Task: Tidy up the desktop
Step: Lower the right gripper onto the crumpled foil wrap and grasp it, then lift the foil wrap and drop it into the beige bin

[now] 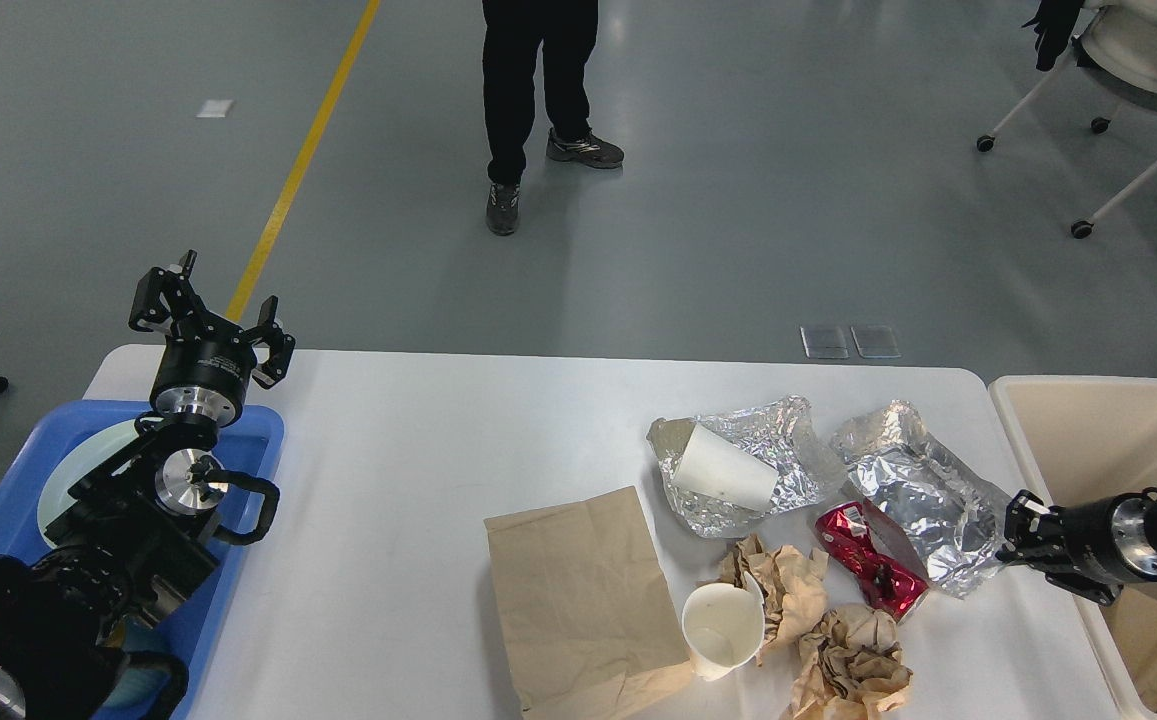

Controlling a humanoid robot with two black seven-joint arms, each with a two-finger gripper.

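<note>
So the desk fills the near middle, trash heaped on its right side beside the beige bin, handy for dumping. Left gripper hovers far-left, jaws spread; right gripper touches the foil, jaws' state unclear.

Black jointed arms, silver wrist rings, black pincers

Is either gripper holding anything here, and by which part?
Left gripper is open and empty. Right gripper touches the foil sheet's edge; a hold cannot be told.

person cut off above, plate half hidden
</note>
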